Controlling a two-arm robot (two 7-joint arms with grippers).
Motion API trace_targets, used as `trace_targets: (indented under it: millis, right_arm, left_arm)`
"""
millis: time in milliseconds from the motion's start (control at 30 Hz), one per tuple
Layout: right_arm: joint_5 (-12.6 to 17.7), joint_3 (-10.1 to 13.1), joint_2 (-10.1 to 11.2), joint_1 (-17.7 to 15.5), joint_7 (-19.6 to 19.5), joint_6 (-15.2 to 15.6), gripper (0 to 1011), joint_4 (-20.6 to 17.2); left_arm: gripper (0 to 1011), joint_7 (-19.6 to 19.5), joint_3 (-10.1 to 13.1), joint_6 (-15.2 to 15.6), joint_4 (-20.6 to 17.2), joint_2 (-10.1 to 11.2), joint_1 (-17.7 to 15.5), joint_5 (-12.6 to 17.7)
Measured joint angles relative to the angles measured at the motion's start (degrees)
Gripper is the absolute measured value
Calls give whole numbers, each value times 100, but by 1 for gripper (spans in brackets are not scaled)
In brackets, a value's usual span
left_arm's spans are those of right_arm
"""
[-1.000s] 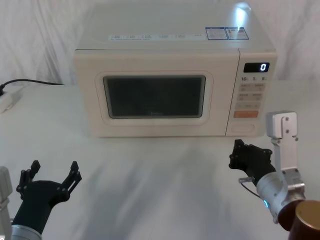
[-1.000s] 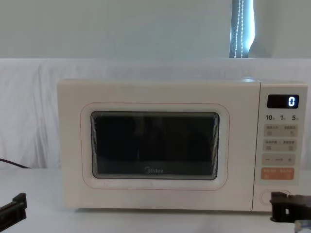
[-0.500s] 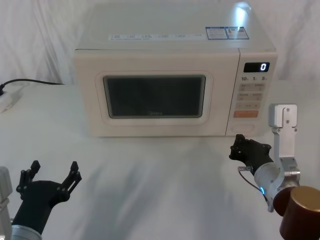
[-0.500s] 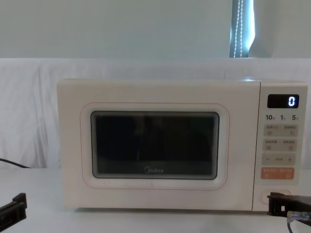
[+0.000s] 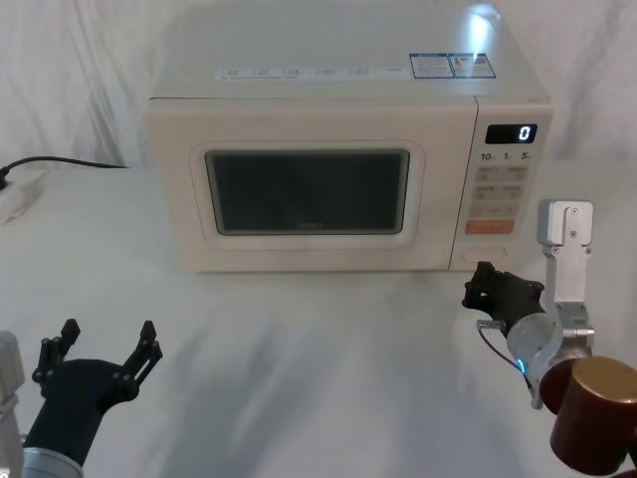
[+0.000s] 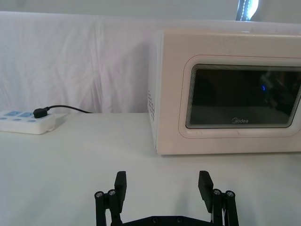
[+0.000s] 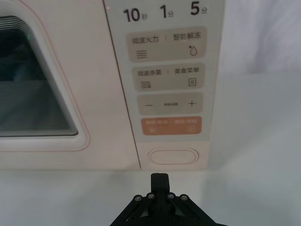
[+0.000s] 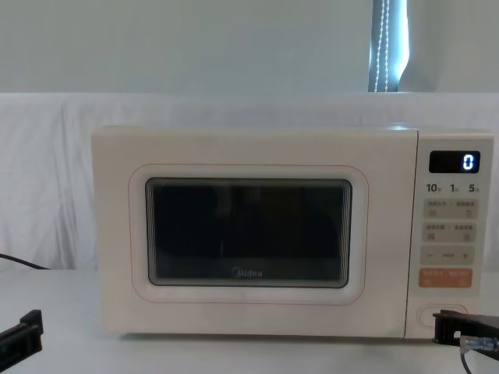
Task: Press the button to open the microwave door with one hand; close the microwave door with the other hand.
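Right gripper (image 7: pixel 160 181): fingers closed together, holding nothing, level with and just short of the button (image 7: pixel 173 156) at the control panel's foot; a narrow gap remains. Left gripper (image 5: pixel 97 351): fingers spread, empty, held above bare table (image 5: pixel 299 358), well apart from the shut microwave door (image 5: pixel 309 191).

The left gripper (image 6: pixel 162 188) sits at the bottom centre of the frame, its two fingers (image 6: pixel 121 185) spread wide apart above the white table (image 6: pixel 84 150). At the right stands the microwave, its microwave door (image 6: pixel 244 101) shut. At the far left lies a power strip (image 6: pixel 26 122) with a black plug.
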Motion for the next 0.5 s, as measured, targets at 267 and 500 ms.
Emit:
trace_targets:
  millis: [267, 500]
  right_arm:
    - [-60, 31, -17, 205, -53, -55, 0, 283]
    - [-103, 69, -35, 371, -78, -107, 0, 516]
  left_arm:
    - [1001, 1, 0, 0, 0, 0, 0, 0]
    - [1001, 0, 0, 0, 0, 0, 0, 0]
